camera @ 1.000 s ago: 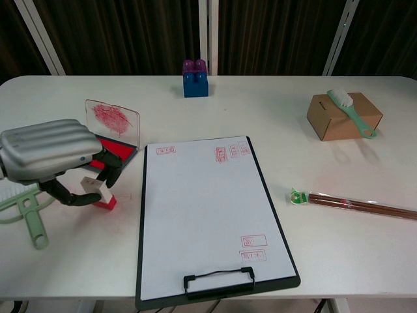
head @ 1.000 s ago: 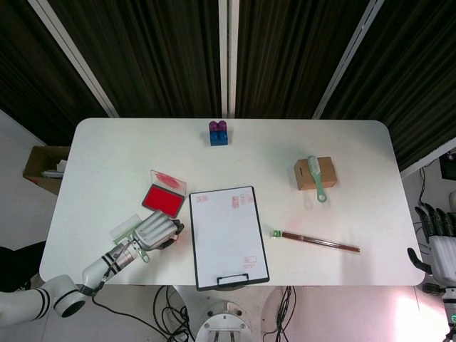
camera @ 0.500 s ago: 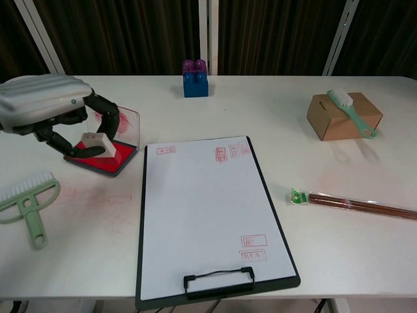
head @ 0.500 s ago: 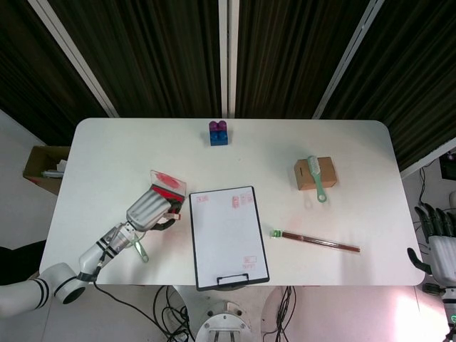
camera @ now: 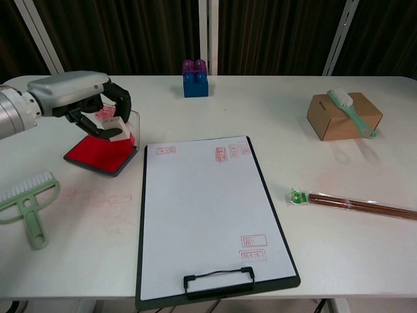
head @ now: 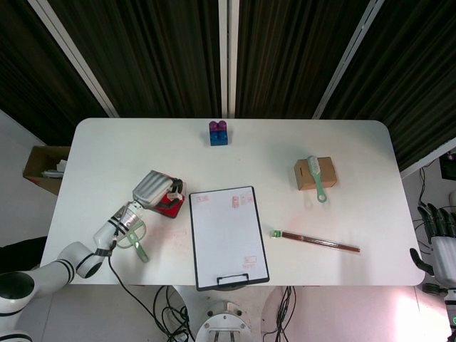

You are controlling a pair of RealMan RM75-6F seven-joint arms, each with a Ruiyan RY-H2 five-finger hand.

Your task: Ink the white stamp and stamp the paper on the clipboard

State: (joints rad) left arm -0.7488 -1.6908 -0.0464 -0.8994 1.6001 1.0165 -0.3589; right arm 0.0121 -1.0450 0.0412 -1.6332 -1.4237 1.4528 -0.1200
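Observation:
My left hand (camera: 77, 95) grips the white stamp (camera: 116, 128) from above, holding it over the far right part of the red ink pad (camera: 96, 155), just in front of the pad's raised clear lid (camera: 135, 123). I cannot tell whether the stamp touches the ink. In the head view the left hand (head: 152, 187) covers most of the ink pad (head: 168, 208). The clipboard (camera: 143, 261) lies right of the pad, and its white paper (camera: 202, 208) bears several red stamp marks. My right hand (head: 442, 241) hangs off the table's right side, holding nothing.
A green brush (camera: 26, 203) lies near the front left. Purple and blue blocks (camera: 195, 77) stand at the back centre. At the right a cardboard box (camera: 333, 117) carries a second green brush (camera: 348, 110). Wrapped chopsticks (camera: 355, 204) lie right of the clipboard.
My left hand has lifted the stamp from the table in front of the ink pad and carried it away from me, to above the pad's far right part. The right hand has not moved.

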